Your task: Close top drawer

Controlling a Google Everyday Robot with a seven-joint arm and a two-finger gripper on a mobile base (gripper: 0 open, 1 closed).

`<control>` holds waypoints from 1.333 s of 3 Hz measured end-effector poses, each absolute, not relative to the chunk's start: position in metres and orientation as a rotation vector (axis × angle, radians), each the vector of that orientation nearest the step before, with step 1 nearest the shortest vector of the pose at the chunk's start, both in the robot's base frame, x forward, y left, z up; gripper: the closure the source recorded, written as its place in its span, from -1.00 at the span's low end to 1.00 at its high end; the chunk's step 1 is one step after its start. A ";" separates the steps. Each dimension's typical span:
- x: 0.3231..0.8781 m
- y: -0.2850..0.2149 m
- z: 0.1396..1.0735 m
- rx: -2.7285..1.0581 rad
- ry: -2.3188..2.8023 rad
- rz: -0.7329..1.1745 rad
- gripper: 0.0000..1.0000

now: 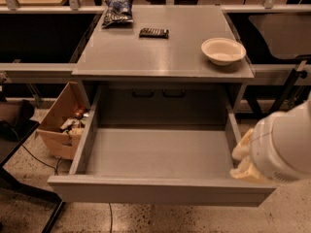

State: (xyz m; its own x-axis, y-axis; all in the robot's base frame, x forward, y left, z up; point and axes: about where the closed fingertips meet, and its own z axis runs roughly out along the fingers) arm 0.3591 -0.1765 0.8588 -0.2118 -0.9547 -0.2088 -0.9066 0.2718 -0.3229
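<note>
The top drawer (160, 192) is a wide, deep grey drawer pulled fully out of the cabinet, with an empty inside and a plain flat front facing me. The white arm (284, 147) fills the lower right of the camera view. My gripper (245, 161) shows as cream-coloured parts at the drawer's right wall, near its front right corner, mostly hidden behind the arm.
The grey cabinet top (160, 47) carries a white bowl (223, 50), a dark snack bar (154, 32) and a blue chip bag (116, 12). An open cardboard box (63, 125) with items stands on the floor to the left of the drawer. Black table frames flank the cabinet.
</note>
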 end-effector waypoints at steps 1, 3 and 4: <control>0.336 -0.162 0.801 -1.679 2.194 -0.206 0.77; 0.301 -0.172 0.672 -1.651 2.325 -0.221 1.00; 0.301 -0.171 0.670 -1.651 2.327 -0.213 1.00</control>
State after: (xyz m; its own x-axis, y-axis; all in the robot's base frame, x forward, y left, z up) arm 0.3010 -0.1711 0.6696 -0.3082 -0.9409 -0.1407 -0.8996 0.3363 -0.2786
